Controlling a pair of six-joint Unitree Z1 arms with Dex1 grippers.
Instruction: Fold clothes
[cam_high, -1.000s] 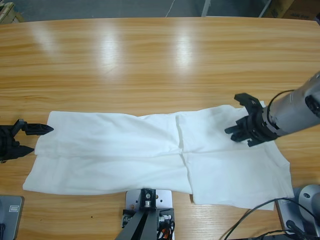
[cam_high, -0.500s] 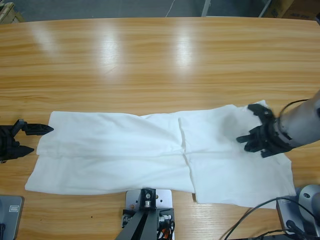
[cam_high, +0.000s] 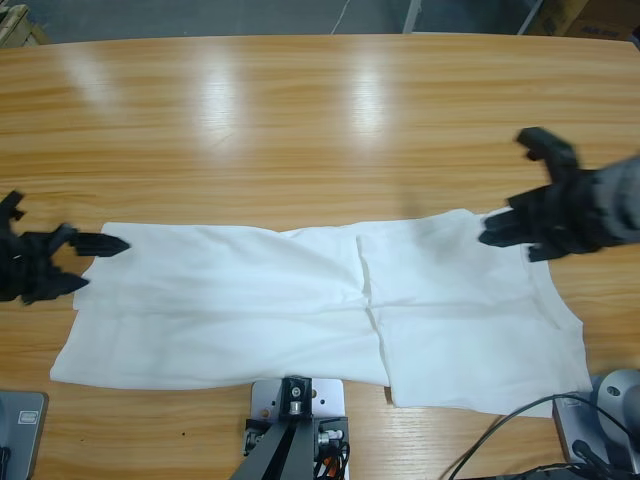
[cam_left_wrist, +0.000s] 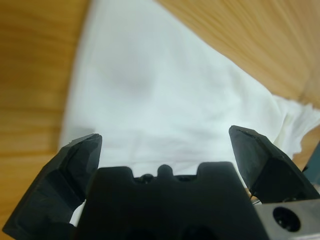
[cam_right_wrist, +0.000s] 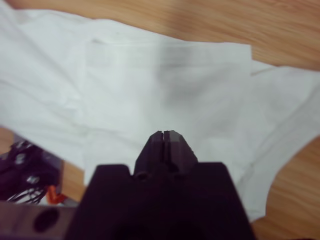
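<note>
The T-shirt (cam_high: 320, 310) lies limp, thin, light on the counter (cam_high: 300, 120); best pinched at its 9 o'clock edge. The left gripper (cam_high: 75, 262) is spread, the right gripper (cam_right_wrist: 166, 136) pressed together, empty.

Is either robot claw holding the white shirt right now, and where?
No. The left gripper is open at the T-shirt's end; the right gripper is shut on nothing, off its other end.
</note>
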